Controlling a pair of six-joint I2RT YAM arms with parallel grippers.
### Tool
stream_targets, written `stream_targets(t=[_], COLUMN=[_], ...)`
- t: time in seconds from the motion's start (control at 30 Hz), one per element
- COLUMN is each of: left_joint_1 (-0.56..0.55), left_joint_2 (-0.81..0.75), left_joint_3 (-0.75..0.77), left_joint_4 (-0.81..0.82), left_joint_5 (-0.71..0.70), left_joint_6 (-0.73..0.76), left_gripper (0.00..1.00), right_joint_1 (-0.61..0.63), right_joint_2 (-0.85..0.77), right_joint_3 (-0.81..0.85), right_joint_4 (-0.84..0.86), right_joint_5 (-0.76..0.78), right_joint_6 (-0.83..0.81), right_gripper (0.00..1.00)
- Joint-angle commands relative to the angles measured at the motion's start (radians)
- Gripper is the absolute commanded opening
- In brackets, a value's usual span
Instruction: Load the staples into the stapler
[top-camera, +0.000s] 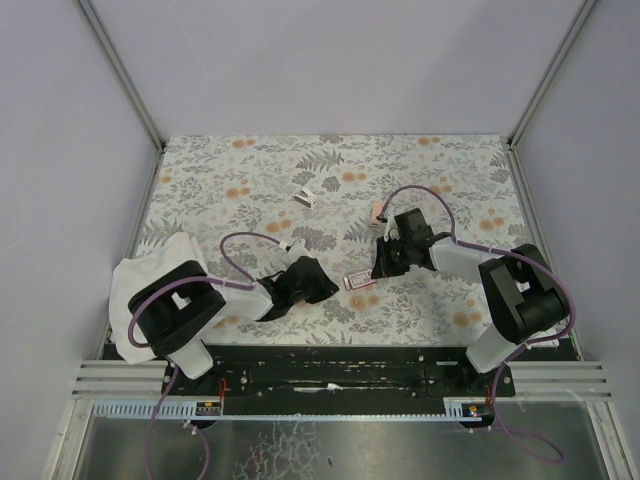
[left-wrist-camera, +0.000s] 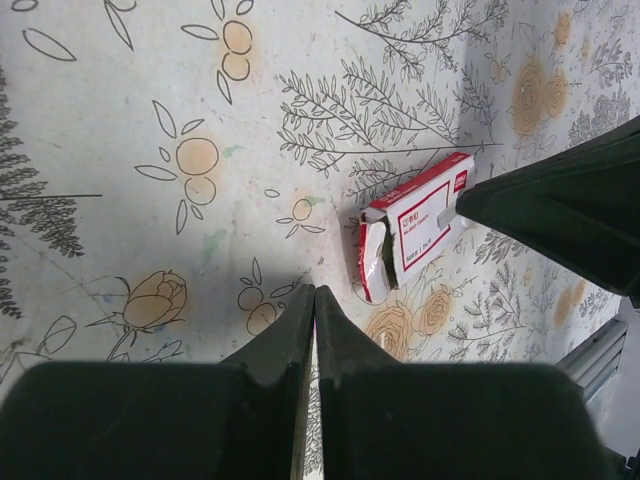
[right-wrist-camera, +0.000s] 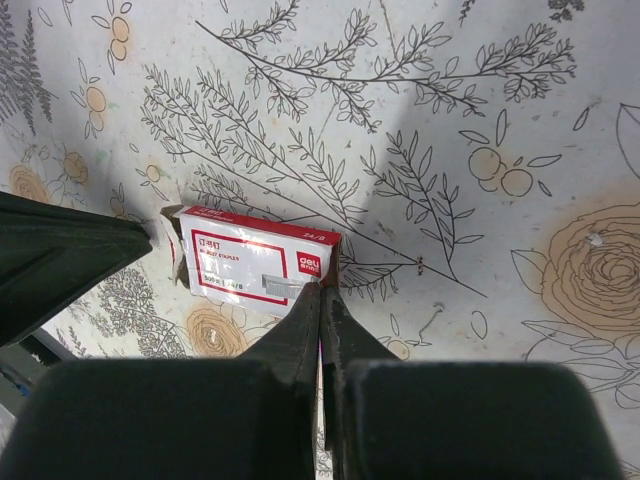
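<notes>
**Strip of staples** (right-wrist-camera: 278, 284): short and grey, printed on the label of the red box (right-wrist-camera: 250, 262). Its long axis runs with the box's, left to right in the right wrist view. Its right end meets the tips of your right gripper (right-wrist-camera: 321, 290), and the jaws are pressed together, not holding it, as best both wrist views show. The strip points left, straight away from the claw.

**Red box**: flat on the table (top-camera: 250, 170), centre of the top view between the two claws, with its opened flap end toward the left arm. What remains inside is hidden.

**Left gripper** (left-wrist-camera: 315, 297): jaws closed on nothing. The box lies up and to its right, apart, so your right arm is the nearer.

**Stapler**: you cannot pick it out. The small white object (top-camera: 305, 197) and the salmon-pink bar (top-camera: 376, 212), both upper centre of the top view, are too small to read.
</notes>
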Motion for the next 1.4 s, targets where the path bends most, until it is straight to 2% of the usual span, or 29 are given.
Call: stream_targets(t=[0.0,0.17,0.3,0.43,1.37], left_joint_1=[0.007,0.006,0.005,0.007,0.018], left_joint_2=[-0.028,-0.049,-0.046,-0.006,0.158], left_joint_3=[-0.004,-0.015,0.001,0.045,0.091], left_joint_4=[-0.061,-0.020,0.034,0.054,0.123], left_joint_5=[-0.049,-0.030,0.014,0.048,0.100], left_joint_6=[0.031,0.041,0.058,0.076,0.030], left_gripper=[0.00,0.00,0.15,0.22,0.12], right_joint_1=[-0.003,-0.004,-0.003,-0.003,-0.003], right_joint_2=[-0.020,-0.017,-0.007,-0.005,-0.004], right_joint_3=[0.031,0.031,0.034,0.034,0.028], right_joint_4=[-0.027,-0.015,-0.013,-0.014,-0.004], right_joint_5=[0.067,0.029,0.012,0.007,-0.013], right_joint_6=[-0.018,-0.023,-0.024,-0.022,-0.022], right_gripper=[0.00,0.00,0.08,0.13,0.13])
